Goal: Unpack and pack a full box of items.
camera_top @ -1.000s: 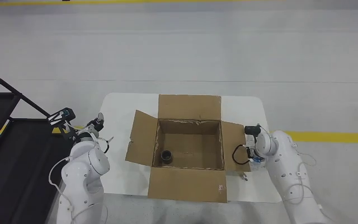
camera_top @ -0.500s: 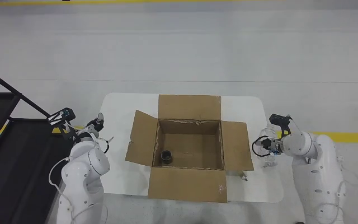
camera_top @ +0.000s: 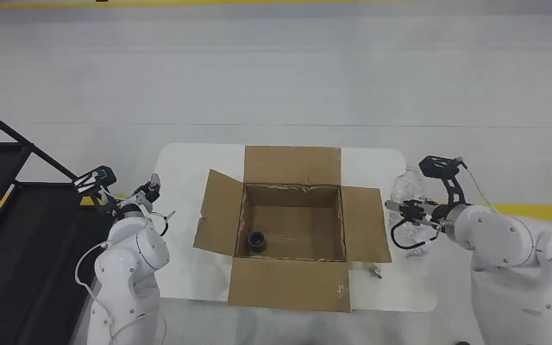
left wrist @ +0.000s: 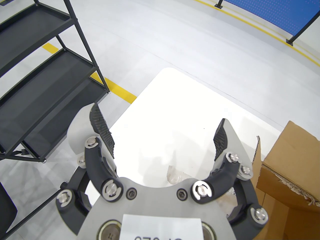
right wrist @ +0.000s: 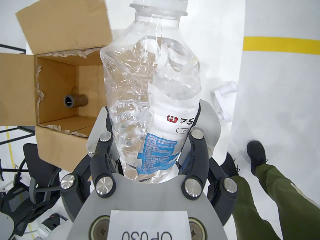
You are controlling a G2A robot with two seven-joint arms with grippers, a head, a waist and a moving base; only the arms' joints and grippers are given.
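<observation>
An open cardboard box point(camera_top: 291, 297) stands in the middle of the white table point(camera_top: 181, 172). On its floor lies a dark cylinder point(camera_top: 256, 240), also seen from the right wrist as the cylinder point(right wrist: 75, 100) inside the box point(right wrist: 57, 23). My right gripper point(right wrist: 152, 128) is shut on a crumpled clear water bottle point(right wrist: 152, 76) with a white cap, held in the air over the table's right edge, right of the box. From above, the bottle point(camera_top: 408, 186) sits in that gripper point(camera_top: 410, 210). My left gripper point(left wrist: 160, 123) hangs open over the table's left part, left of the box.
A black shelf rack point(left wrist: 37, 76) stands off the table's left side. A small clear plastic piece point(left wrist: 176, 176) lies under the left gripper. A white plastic part point(right wrist: 223, 92) and a small item point(camera_top: 377, 272) lie on the table's right side.
My right arm has swung outward from beside the box's right flap to beyond the table's right edge, carrying the bottle. The left arm has stayed still.
</observation>
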